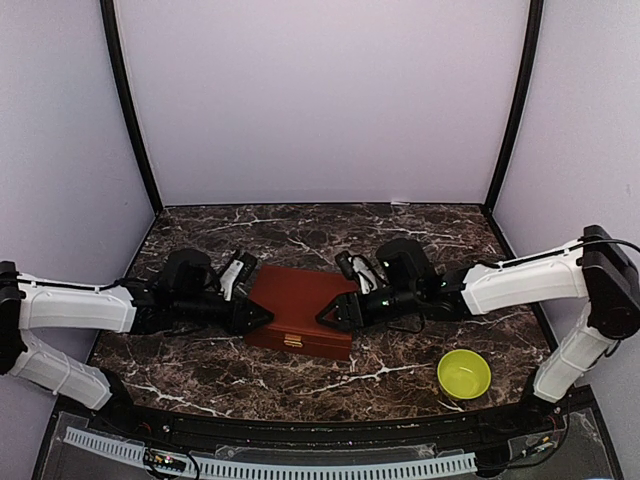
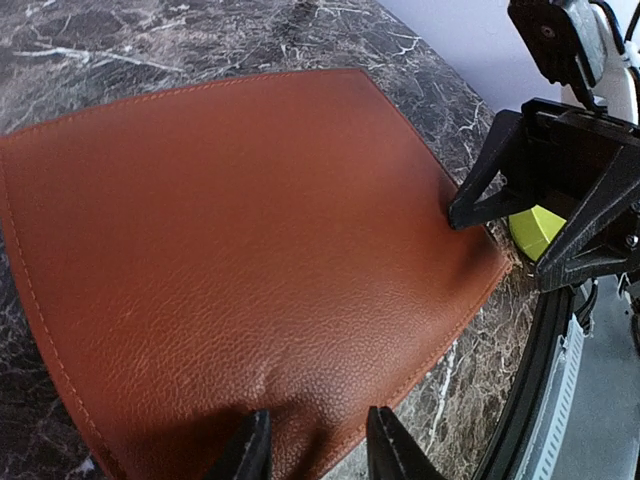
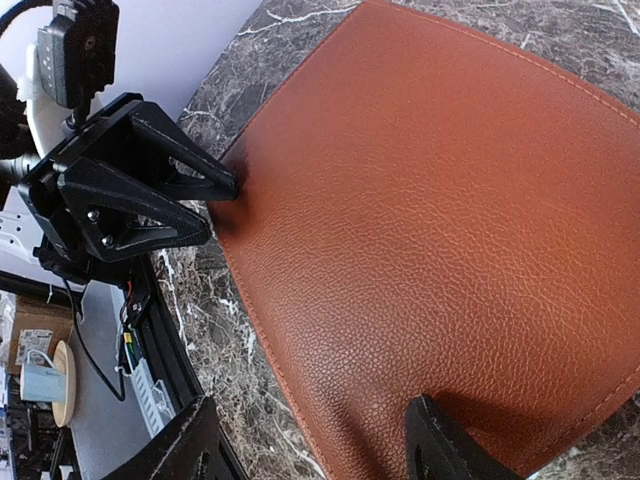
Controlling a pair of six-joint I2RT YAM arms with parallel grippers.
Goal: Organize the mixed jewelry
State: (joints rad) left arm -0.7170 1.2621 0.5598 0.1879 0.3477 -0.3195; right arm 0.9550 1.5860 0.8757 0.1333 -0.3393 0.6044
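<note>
A closed reddish-brown leather box (image 1: 300, 310) lies mid-table with its clasp (image 1: 293, 341) facing the near edge. The mixed jewelry is out of view. My left gripper (image 1: 258, 318) is at the box's left edge. In the left wrist view its jaws (image 2: 318, 450) stand apart low over the lid (image 2: 250, 250) near its stitched border, with nothing clamped between them. My right gripper (image 1: 330, 312) is at the box's right edge. Its jaws (image 3: 310, 440) are spread wide, one over the lid (image 3: 450, 200) and one off the box over the marble. Each wrist view shows the other gripper's upper fingertip touching the box edge.
A yellow-green bowl (image 1: 464, 373) stands at the front right, and also peeks out behind the right gripper (image 2: 535, 228). The dark marble tabletop (image 1: 400, 230) is walled in on three sides. A black rail (image 1: 300, 430) runs along the near edge.
</note>
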